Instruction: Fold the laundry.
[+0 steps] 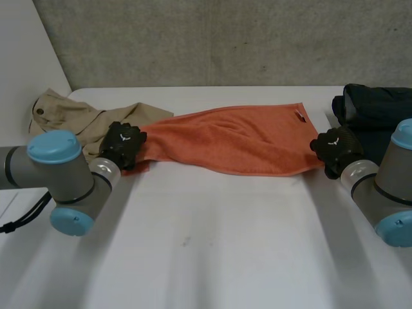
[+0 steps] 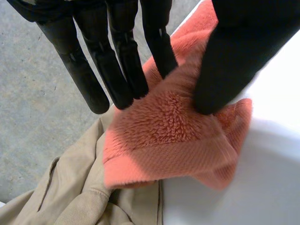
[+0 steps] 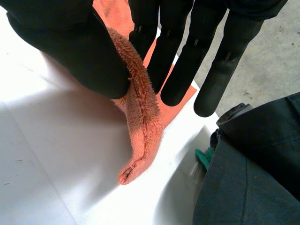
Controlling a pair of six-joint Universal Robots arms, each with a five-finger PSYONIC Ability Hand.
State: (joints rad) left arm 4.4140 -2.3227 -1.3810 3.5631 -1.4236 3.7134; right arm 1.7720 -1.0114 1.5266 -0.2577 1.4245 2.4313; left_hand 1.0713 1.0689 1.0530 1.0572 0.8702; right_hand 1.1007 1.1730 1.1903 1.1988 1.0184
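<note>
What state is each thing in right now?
orange towel: unfolded, rumpled, held at both ends.
left robot hand: shut on one towel corner.
right robot hand: pinching the opposite corner against its thumb.
beige garment: crumpled, towel end overlapping it.
dark garment: heaped, untouched.

Table holds towel (orange), khaki garment, dark garment.

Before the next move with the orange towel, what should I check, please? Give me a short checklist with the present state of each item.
1. Pinch of left hand on a corner of the orange towel: ok.
2. Pinch of right hand on the other end: ok.
3. Towel smooth between the hands: not ok, wrinkled.
4. Towel free of the beige garment: not ok, its corner overlaps it.
5. Towel apart from the dark garment: ok.
</note>
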